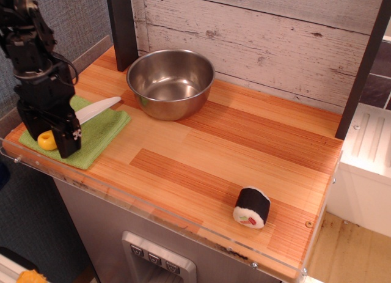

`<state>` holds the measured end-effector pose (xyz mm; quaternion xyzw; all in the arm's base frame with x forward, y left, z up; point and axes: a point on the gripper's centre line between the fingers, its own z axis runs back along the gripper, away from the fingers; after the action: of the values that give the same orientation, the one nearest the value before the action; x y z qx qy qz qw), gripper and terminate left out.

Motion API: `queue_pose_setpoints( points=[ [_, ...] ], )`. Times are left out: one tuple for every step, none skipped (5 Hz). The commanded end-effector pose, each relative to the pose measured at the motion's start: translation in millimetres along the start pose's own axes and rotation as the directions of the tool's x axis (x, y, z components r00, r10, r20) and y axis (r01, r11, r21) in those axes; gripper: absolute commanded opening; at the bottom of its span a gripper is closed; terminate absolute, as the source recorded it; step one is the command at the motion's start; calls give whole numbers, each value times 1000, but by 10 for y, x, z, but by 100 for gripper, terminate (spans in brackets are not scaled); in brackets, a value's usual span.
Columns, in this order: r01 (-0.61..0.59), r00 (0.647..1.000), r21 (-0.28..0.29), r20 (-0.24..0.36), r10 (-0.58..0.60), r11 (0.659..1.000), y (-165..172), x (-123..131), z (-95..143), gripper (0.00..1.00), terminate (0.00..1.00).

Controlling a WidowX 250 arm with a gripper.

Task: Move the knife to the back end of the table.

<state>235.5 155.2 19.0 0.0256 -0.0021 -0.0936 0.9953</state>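
Observation:
The knife lies on a green cloth [98, 133] at the front left of the table [232, 148]. Its white blade [98, 109] points toward the back right, and the end of its yellow handle [46, 140] shows between the gripper's fingers. My black gripper [63, 143] stands low over the middle of the knife, right at the handle, and hides the rest of it. The jaws are seen from the side, so I cannot tell whether they hold the handle.
A steel bowl [171, 81] stands at the back left, just behind the cloth. A black and white sushi roll [252, 207] lies near the front right. A dark post [122, 26] and a whitewashed plank wall [269, 32] close the back; a clear rim [153, 205] runs along the front.

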Motion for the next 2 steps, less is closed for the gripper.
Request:
queue_pose_setpoints(
  points=[
    [8, 1000, 24, 20, -8, 1000, 34, 46, 66, 100, 0],
    [4, 1000, 15, 24, -5, 1000, 44, 37, 59, 0, 0]
  ],
)
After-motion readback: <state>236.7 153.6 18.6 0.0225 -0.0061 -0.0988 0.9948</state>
